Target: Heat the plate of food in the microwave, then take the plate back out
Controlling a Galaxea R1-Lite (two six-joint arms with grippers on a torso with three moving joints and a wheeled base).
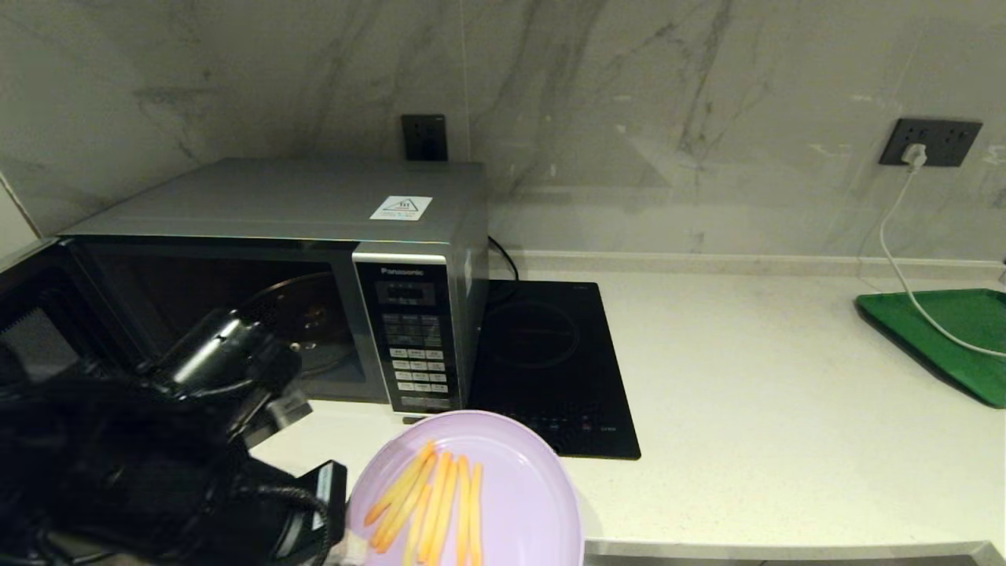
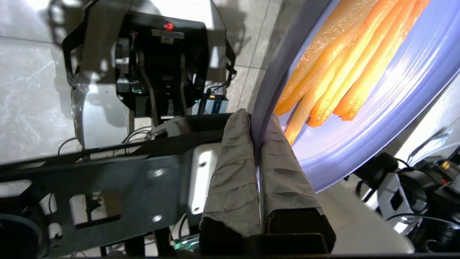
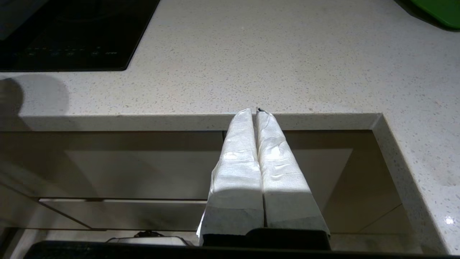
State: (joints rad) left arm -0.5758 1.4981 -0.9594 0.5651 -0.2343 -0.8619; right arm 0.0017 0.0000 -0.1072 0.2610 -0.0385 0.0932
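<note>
Head view, left to right: microwave [image 1: 314, 275], door swung open, cavity empty. Left gripper [image 2: 257, 124], padded fingers [image 2: 233, 169] clamped on the rim of the plate of food [image 1: 503, 487], holding it level at the counter's front edge. Right gripper [image 3: 256, 112], fingers pressed together, empty, parked below the counter edge.

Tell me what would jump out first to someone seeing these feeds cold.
The round pale lilac plate of orange-yellow fries stands out, held at the counter's front edge with the left claw shut on its rim. Behind it, the silver-grey Panasonic microwave stands with its door swung open to the left, showing the dark cavity. The right claw is shut and empty, below the pale speckled counter's front edge.
</note>
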